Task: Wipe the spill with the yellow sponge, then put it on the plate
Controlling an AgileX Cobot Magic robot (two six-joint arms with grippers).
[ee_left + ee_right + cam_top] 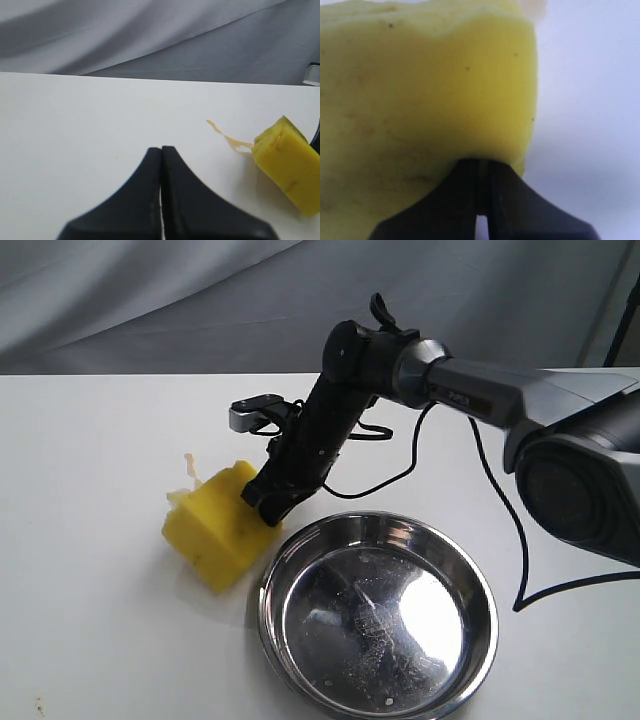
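Note:
The yellow sponge (215, 530) sits tilted on the white table, just left of the plate (489, 592), a shiny steel dish. My right gripper (266, 504) reaches down across the middle and presses into the sponge's upper right side. In the right wrist view its jaws stand almost together at the sponge (420, 90), pinching its edge at the gripper (481, 162). The spill (188, 466) shows as a thin amber streak behind the sponge; in the left wrist view the spill (229, 139) runs up to the sponge (290, 165). My left gripper (161, 148) is shut and empty, well apart from both.
A black cable (400, 476) loops on the table behind the plate, and another (522, 570) runs down its right side. Grey cloth (200, 300) hangs behind the table's far edge. The right arm's body (580, 470) fills the right side.

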